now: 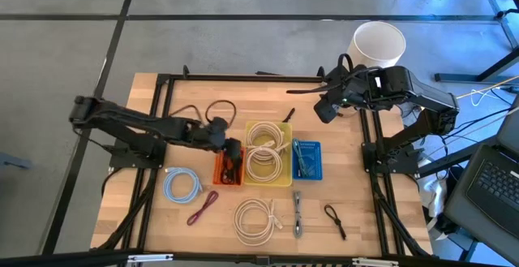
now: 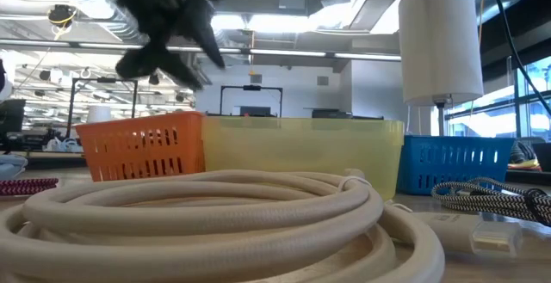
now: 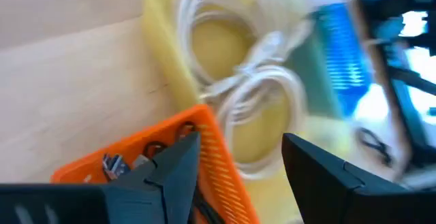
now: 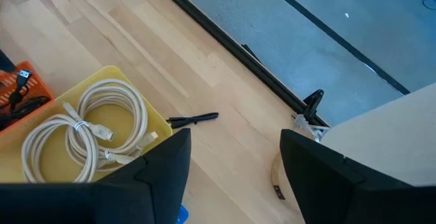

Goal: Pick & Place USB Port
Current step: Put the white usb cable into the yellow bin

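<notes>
Motion-blurred left tool (image 2: pixel 172 25) above orange basket (image 2: pixel 142 145)

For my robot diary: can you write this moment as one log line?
left gripper: open over orange basket | USB cable: in basket | right gripper: open, waiting, far side

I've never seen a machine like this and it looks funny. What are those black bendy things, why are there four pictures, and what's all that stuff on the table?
The black bendy things are two robot arms with two-finger claws. One picture looks down from above, one peeks across the tabletop, and two come from cameras on the arms' wrists.

On the table sit an orange basket, a yellow basket with white cables, and a blue basket. Loose cables lie around, like the blue coil and the white coil.

The left gripper hangs over the orange basket, fingers apart, holding nothing. The right gripper waits open near the table's far edge, by a white lampshade.
</notes>
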Controlling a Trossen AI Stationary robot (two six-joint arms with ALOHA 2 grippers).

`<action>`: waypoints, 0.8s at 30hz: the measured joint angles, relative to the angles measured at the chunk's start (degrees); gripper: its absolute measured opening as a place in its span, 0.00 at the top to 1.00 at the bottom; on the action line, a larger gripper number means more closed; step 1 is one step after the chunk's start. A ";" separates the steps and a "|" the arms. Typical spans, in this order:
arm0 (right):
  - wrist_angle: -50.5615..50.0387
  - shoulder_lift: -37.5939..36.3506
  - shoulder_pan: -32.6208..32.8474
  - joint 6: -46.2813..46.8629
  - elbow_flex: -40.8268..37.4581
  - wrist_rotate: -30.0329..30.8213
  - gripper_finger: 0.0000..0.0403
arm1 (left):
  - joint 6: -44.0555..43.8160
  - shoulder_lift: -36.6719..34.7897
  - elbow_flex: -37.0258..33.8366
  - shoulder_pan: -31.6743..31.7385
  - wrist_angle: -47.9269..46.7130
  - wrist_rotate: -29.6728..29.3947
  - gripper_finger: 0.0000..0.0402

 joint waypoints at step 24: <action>0.01 0.00 -2.32 -1.49 0.02 1.95 0.43 | 32.21 -3.19 1.40 -17.10 6.41 15.06 0.56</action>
